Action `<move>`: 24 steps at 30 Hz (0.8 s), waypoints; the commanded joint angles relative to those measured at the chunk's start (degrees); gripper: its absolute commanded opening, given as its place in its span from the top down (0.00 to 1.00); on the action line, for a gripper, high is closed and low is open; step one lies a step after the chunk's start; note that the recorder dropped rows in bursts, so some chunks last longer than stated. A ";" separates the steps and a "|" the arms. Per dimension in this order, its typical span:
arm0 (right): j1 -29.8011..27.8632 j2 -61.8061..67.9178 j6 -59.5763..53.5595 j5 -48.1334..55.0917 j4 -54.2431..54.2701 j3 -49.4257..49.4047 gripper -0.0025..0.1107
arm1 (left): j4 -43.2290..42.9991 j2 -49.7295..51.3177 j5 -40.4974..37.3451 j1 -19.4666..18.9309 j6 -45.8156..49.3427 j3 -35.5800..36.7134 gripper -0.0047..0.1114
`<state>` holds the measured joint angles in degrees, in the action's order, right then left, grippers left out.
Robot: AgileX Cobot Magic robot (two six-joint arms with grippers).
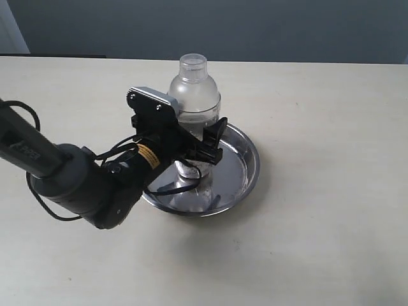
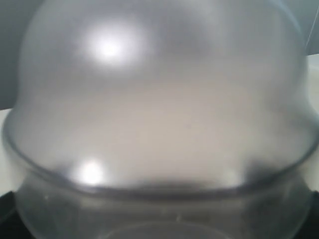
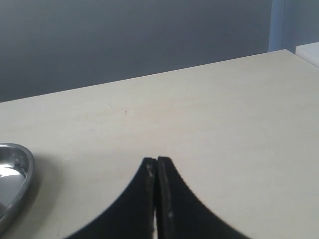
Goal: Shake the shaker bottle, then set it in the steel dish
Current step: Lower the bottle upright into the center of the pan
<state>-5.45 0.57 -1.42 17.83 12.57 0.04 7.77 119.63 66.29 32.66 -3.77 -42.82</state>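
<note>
The shaker bottle (image 1: 194, 89) stands upright inside the steel dish (image 1: 245, 159), near the middle of the table. Its clear domed top and small round cap rise above my left gripper (image 1: 195, 139). The black fingers (image 1: 215, 137) sit on either side of the bottle's body, shut on it; the lower body is hidden behind the gripper. In the left wrist view the frosted dome of the shaker bottle (image 2: 159, 114) fills the picture and hides all but a bit of the fingers at the bottom corners. My right gripper (image 3: 157, 163) is shut on nothing above bare table, with the steel dish's rim (image 3: 20, 174) off to one side.
The pale wooden table (image 1: 319, 242) stretches all round the dish. The left arm and its cables (image 1: 76, 182) reach in from the left. A grey wall (image 1: 255, 25) runs behind the table's far edge.
</note>
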 commanded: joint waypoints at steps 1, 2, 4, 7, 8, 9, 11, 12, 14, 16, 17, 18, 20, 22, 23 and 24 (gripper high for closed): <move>-0.24 -0.28 -0.07 -0.41 -0.29 -0.04 0.98 | 2.50 0.31 0.69 -0.08 0.09 -0.36 0.96; -0.24 -0.28 -0.07 -0.41 -0.29 -0.04 0.98 | 2.55 0.31 0.28 -0.08 0.09 -0.36 0.96; -0.24 -0.28 -0.07 -0.41 -0.29 -0.04 0.98 | 2.55 0.31 -0.44 -0.08 0.09 -0.36 0.96; -0.24 -0.28 -0.07 -0.41 -0.29 -0.04 0.98 | 2.44 0.31 -2.22 -0.08 0.09 -0.36 0.96; -0.24 -0.28 -0.07 -0.41 -0.29 -0.04 0.98 | 2.44 0.31 -2.84 -0.08 0.09 -0.36 0.96; -0.24 -0.28 -0.07 -0.41 -0.29 -0.04 0.98 | 2.44 0.31 -3.30 -0.08 0.09 -0.36 0.96; -0.24 -0.28 -0.07 -0.41 -0.29 -0.04 0.98 | 2.44 0.31 -3.45 -0.08 0.09 -0.23 0.96; -0.24 -0.28 -0.07 -0.41 -0.29 -0.04 0.98 | 2.44 0.31 -3.34 -0.08 0.09 0.02 0.96; -0.24 -0.28 -0.07 -0.41 -0.29 -0.04 0.98 | 1.45 0.31 -3.58 -0.08 -0.03 0.03 0.96; -0.24 -0.28 -0.07 -0.41 -0.29 -0.04 0.98 | -0.74 0.31 -3.35 -0.08 -0.03 0.45 0.96; -0.24 -0.28 -0.07 -0.41 -0.29 -0.04 0.98 | -1.95 0.31 -3.22 -0.08 -0.03 0.68 0.96; -0.24 -0.28 -0.07 -0.41 -0.29 -0.04 0.98 | -2.42 0.31 -3.60 -0.08 -0.24 0.68 0.96; -0.24 -0.28 -0.07 -0.41 -0.29 -0.04 0.98 | -3.27 0.31 -3.70 -0.08 -0.85 0.68 0.96; -0.24 -0.28 -0.07 -0.41 -0.29 -0.04 0.98 | -4.88 0.31 -3.70 -0.08 -1.72 0.68 0.92; -0.24 -0.28 -0.07 -0.41 -0.21 -0.04 0.98 | -5.00 0.31 -3.81 -0.08 -1.72 0.68 0.86; -0.24 -0.28 -0.07 -0.41 -0.21 -0.04 0.98 | -5.00 0.31 -4.23 -0.08 -1.72 0.68 0.80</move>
<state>-5.45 0.57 -1.42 17.83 12.57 0.04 4.35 120.09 65.42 32.59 -4.20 -42.87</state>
